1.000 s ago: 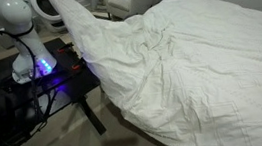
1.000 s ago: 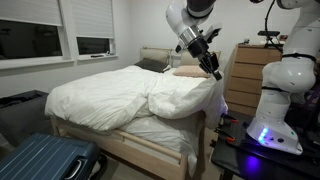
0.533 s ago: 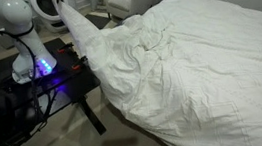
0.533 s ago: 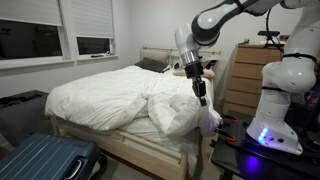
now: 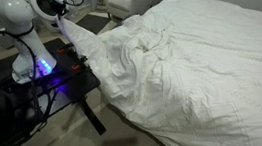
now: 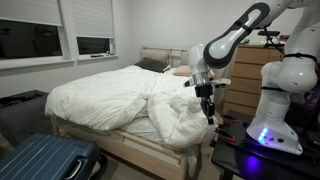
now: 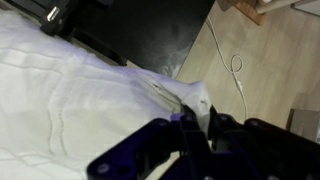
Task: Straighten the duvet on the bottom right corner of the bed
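The white creased duvet (image 5: 191,66) covers the wide bed (image 6: 110,148) in both exterior views. One corner of it is drawn up into a ridge towards the robot. My gripper (image 5: 62,16) is shut on that corner, just past the edge of the black table. In an exterior view the gripper (image 6: 209,108) hangs low at the bed's side, with the duvet (image 6: 110,100) bunched in a hanging fold below it. In the wrist view the gripper (image 7: 192,125) pinches a thin tip of the duvet (image 7: 70,100) between its dark fingers.
The black robot table (image 5: 33,95) with the white robot base (image 6: 280,100) stands right beside the bed corner. A blue suitcase (image 6: 45,160) lies on the floor, and a wooden dresser (image 6: 245,75) stands behind the arm. A white cable (image 7: 237,70) lies on the floor.
My gripper has come almost straight down, still shut on the duvet corner. The lifted fold now hangs lower at the bed's side.
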You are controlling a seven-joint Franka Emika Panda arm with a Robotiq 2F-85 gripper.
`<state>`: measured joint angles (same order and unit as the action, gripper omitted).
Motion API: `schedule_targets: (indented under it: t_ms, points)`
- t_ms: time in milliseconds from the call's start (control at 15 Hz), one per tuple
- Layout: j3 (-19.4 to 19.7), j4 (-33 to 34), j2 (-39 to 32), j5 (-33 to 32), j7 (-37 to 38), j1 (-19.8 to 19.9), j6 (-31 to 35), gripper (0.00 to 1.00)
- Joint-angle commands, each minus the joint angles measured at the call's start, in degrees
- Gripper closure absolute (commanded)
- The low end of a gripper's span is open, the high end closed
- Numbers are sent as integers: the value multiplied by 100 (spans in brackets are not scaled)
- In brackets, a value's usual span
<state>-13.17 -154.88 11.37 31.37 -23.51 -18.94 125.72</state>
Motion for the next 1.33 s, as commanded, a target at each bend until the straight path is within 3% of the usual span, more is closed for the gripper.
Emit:
schedule_targets:
  t_ms: [0,67,133,467,733,867,933,1000,1267]
  points:
    - [-49,-580,454,104,-37,-178,-50,96]
    - [-59,-690,527,170,-77,-251,-92,96]
    - [-71,-396,298,114,-32,-303,-198,96]
    - [-362,-429,424,981,-279,-952,-38,96]
    - [-608,-430,514,1548,-426,-1240,-131,96]
    - [-679,-434,587,1626,-492,-1291,-144,96]
    - [-656,-437,277,1190,-349,-1074,7,97]
    - [-656,-447,282,1139,-342,-1077,13,87]
    - [-645,-463,229,1098,-341,-1010,19,87]
